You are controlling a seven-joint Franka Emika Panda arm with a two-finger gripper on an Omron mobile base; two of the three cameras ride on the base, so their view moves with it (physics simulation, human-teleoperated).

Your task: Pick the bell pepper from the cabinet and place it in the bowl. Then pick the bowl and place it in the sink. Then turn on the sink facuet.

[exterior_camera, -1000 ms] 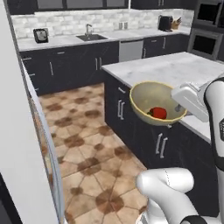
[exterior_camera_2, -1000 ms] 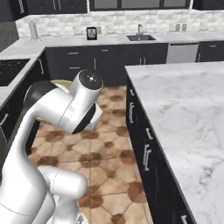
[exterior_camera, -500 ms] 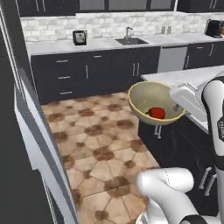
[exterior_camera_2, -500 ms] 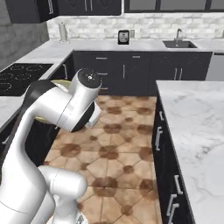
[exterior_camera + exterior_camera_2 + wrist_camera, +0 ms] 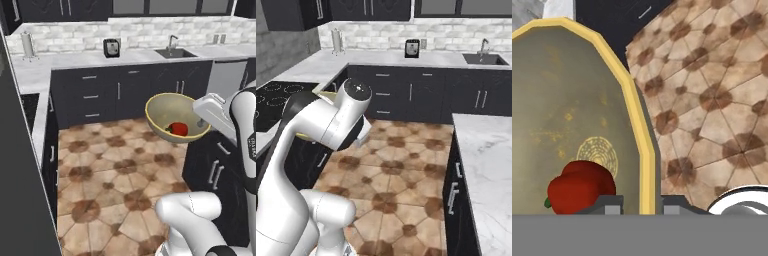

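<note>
Gripper (image 5: 642, 204): we find it clenched on the rim of the bowl (image 5: 572, 110), one finger inside the wall, one outside.
Bowl (image 5: 172, 115): we see it held tilted in the air above the tiled floor (image 5: 110, 175).
Bell pepper (image 5: 178, 129): red, lying inside the bowl at its low side, near the gripped rim.
Sink (image 5: 175, 52): well beyond the bowl, set in the far counter, the faucet (image 5: 171, 41) standing behind it.
</note>
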